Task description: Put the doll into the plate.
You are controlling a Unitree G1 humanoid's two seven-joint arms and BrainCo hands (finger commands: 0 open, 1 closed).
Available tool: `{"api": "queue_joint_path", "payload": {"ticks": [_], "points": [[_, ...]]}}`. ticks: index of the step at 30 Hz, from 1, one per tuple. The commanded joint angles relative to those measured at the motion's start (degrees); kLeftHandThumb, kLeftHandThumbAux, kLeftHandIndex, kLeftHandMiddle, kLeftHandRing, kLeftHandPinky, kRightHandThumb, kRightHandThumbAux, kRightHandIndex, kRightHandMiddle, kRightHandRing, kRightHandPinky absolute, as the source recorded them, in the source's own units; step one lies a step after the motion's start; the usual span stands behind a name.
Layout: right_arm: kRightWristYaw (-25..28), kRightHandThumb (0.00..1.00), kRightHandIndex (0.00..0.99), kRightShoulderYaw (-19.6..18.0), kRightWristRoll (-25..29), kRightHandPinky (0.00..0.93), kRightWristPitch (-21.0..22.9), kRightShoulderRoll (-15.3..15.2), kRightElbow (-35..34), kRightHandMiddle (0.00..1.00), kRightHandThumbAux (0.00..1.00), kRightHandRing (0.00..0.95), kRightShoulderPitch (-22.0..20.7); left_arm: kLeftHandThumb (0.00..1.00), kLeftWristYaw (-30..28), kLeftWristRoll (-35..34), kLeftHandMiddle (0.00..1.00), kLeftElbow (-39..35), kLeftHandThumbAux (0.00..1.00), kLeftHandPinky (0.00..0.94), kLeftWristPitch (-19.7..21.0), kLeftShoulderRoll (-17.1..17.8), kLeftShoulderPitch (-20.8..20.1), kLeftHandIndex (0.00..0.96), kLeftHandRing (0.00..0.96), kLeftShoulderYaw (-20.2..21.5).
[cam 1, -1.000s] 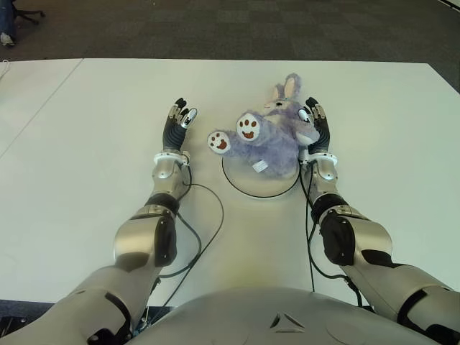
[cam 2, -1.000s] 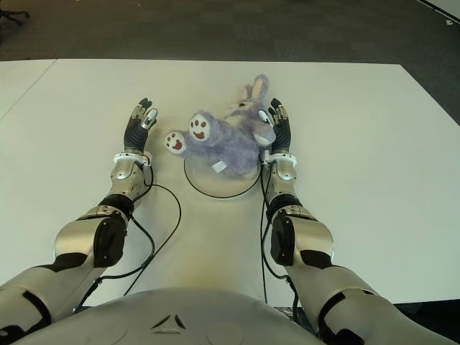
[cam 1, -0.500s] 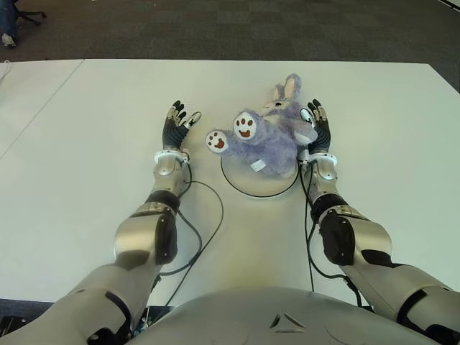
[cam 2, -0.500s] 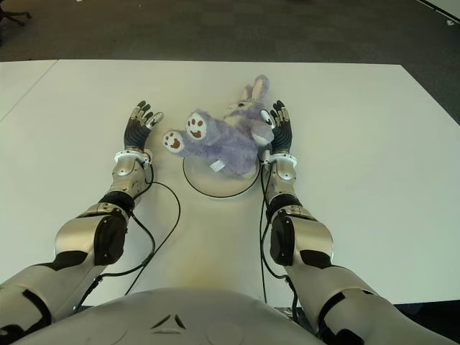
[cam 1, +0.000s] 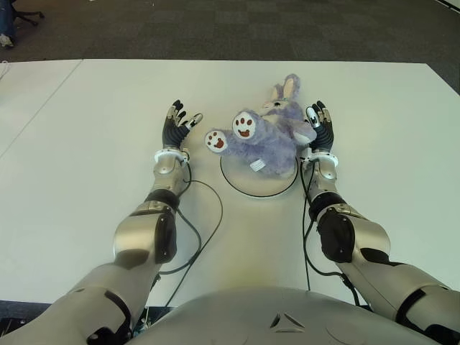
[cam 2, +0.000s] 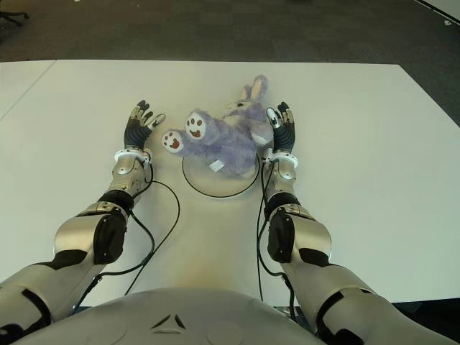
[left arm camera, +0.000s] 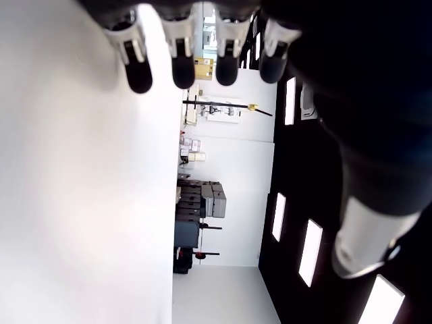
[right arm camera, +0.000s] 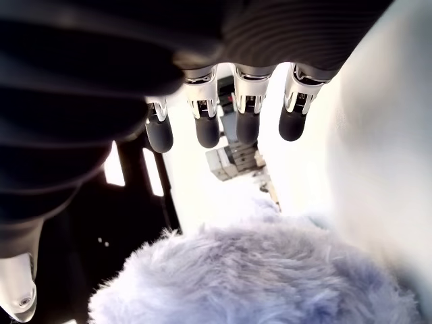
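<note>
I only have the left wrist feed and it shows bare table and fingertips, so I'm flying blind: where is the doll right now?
Observer: The doll lies on the plate, its head and paws overhanging the rim.
Operator: Is either hand holding it?
Observer: No. The right hand shows just beside the doll on its right, fingers extended; its wrist view shows fur below open fingertips.
Operator: And my left hand?
Observer: The left hand is open on the doll's left, apart from the nearest paw.
</note>
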Motion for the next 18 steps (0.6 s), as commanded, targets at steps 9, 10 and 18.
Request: {"api": "queue_joint_path", "payload": {"ticks": [9,10,18], "points": [[-0.68,0.000,0.122,-1.45,1.57,0.033,7.09,3.59,5.16,0.098,0.615,0.059,8.70,0.000,1.56,1.11,0.083,4.73,0.746,0.130,6.38,-1.35,7.23,0.037,0.088,-0.85],[-0.71,0.000,0.123,-1.43,1.55,0.033,7.08,3.62,5.15,0.098,0.616,0.060,8.70,0.000,1.56,1.13,0.084,4.73,0.747,0.131,6.39,-1.33,7.23,0.038,0.089,-0.84],[-0.97,0.000,0.126,-1.52,1.63,0.042,7.44,3.70,5.18,0.102,0.618,0.065,8.61,0.000,1.63,1.36,0.090,4.73,0.748,0.133,6.71,-1.16,7.19,0.041,0.097,-1.02]]}}
